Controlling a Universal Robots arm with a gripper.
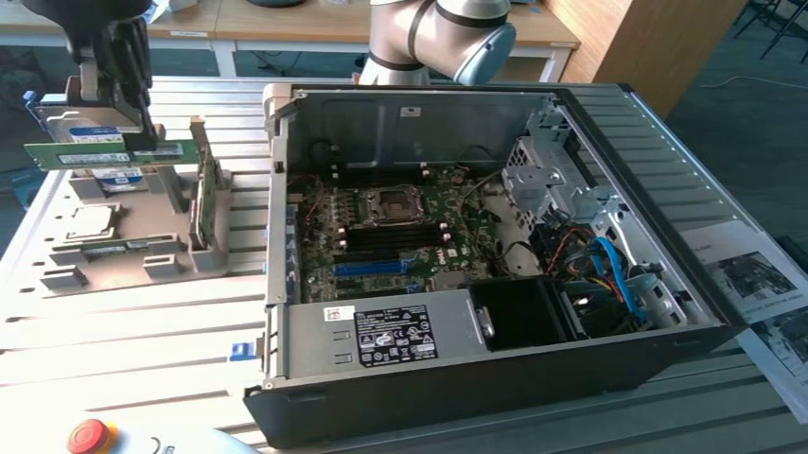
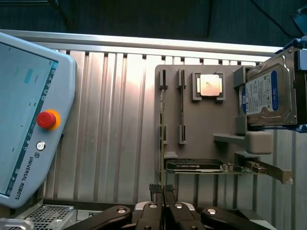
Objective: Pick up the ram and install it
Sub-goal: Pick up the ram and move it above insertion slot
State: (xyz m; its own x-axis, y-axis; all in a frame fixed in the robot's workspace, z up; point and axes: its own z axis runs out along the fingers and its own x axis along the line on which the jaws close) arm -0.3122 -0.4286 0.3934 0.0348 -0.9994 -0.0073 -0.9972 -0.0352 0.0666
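Note:
The ram [image 1: 76, 156] is a long green stick with a pale label. It hangs level above the grey holder [image 1: 127, 251] at the exterior view's left. My gripper [image 1: 142, 144] comes down from above and is shut on the stick near its right end. In the wrist view the ram [image 2: 161, 139] shows edge-on as a thin line running out from between the black fingertips [image 2: 154, 190] of the gripper [image 2: 161, 190]. The open computer case [image 1: 707, 312] lies to the right, with the motherboard [image 1: 392, 227] and its long memory slots [image 1: 378, 244] facing up.
The holder also carries a silver processor [image 2: 210, 86], a hard drive [image 2: 266, 96], a graphics card [image 2: 194, 165] and another upright green board [image 1: 200, 203]. A teach pendant [image 2: 29, 120] with a red stop button [image 2: 46, 120] lies on the slatted table. Papers [image 1: 758, 279] sit right of the case.

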